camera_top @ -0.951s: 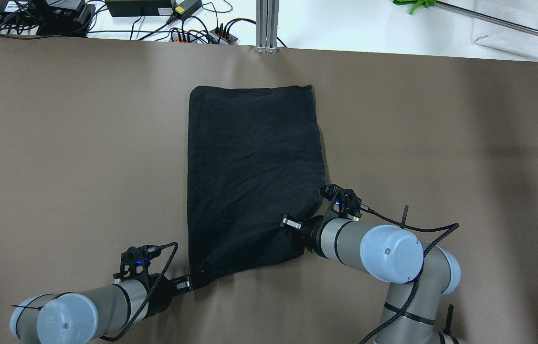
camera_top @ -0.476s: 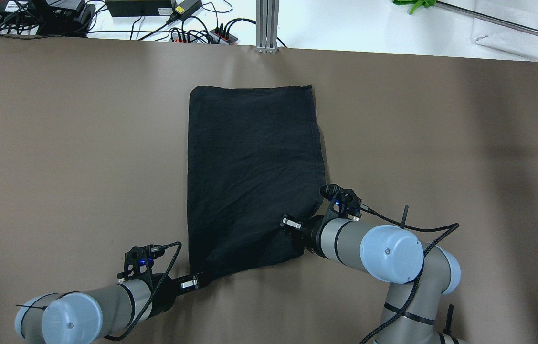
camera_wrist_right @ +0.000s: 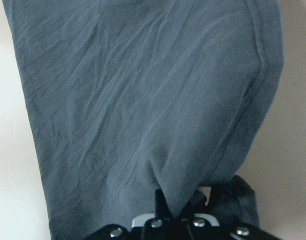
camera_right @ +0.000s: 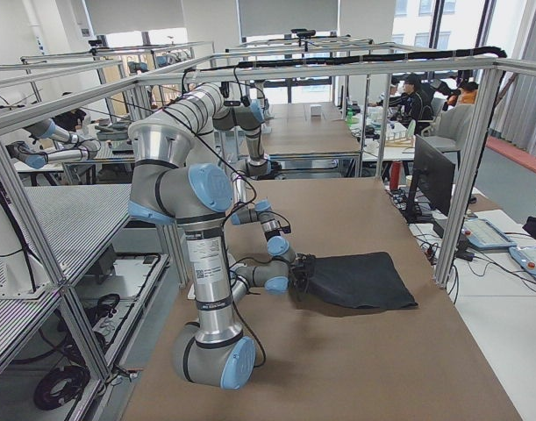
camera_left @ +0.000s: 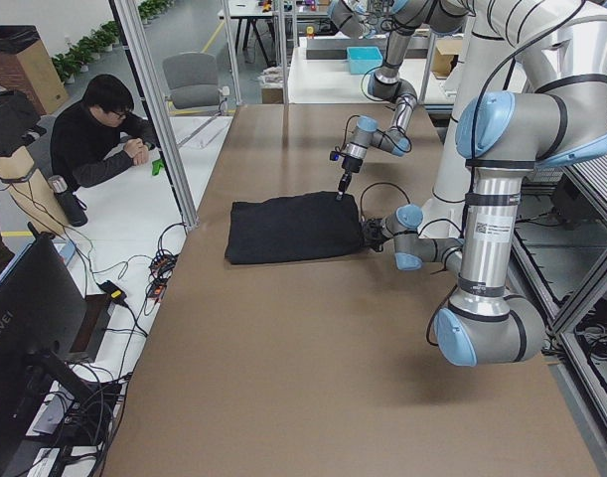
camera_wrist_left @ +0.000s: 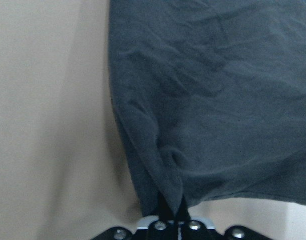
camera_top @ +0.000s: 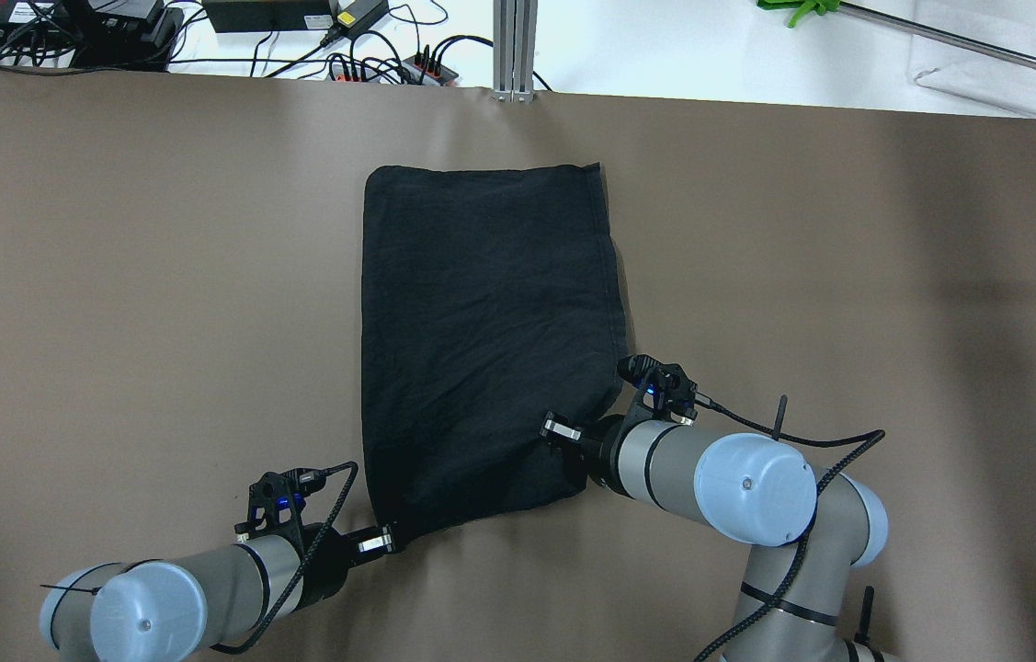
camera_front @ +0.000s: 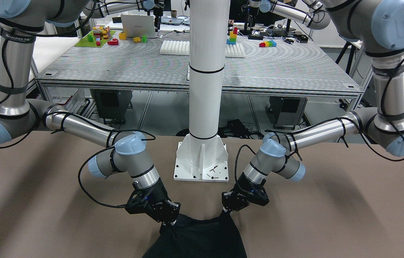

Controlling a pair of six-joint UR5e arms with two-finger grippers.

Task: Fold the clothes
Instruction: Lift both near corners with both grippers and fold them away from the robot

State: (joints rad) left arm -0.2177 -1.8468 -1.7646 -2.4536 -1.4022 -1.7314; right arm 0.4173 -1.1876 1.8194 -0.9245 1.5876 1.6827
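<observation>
Brown worktop (camera_top: 113, 276), overhead view: it fills the frame from edge to edge, with cables and power strips along the white strip at the top.

Black garment (camera_top: 481, 322): it lies at the centre of the frame as a tall, roughly rectangular sheet. Its far edge is straight and near the top centre, and its hemmed side runs down the right. The far part lies flat on the worktop. The near edge slants from the lower left up toward the right, drawn between the two claws.

Left arm (camera_top: 205, 588): it enters from the lower left corner and lies low along the worktop. Right arm (camera_top: 711, 469): it enters from the lower right and bends at the elbow toward the centre.

White pole (camera_front: 207, 71), front-facing view: it stands upright at the top centre on a base plate (camera_front: 202, 165), and the garment is just below it at the bottom edge.

Left claw (camera_top: 389, 540): it is clamped on the garment's near left corner. In the wrist view the fingertips meet at the bottom centre with fabric puckered between them.

Right claw (camera_top: 554, 428): it is clamped on the near edge toward the right corner. Its wrist view shows the fingers together on a raised fold, and a small flap hangs at the lower right.
</observation>
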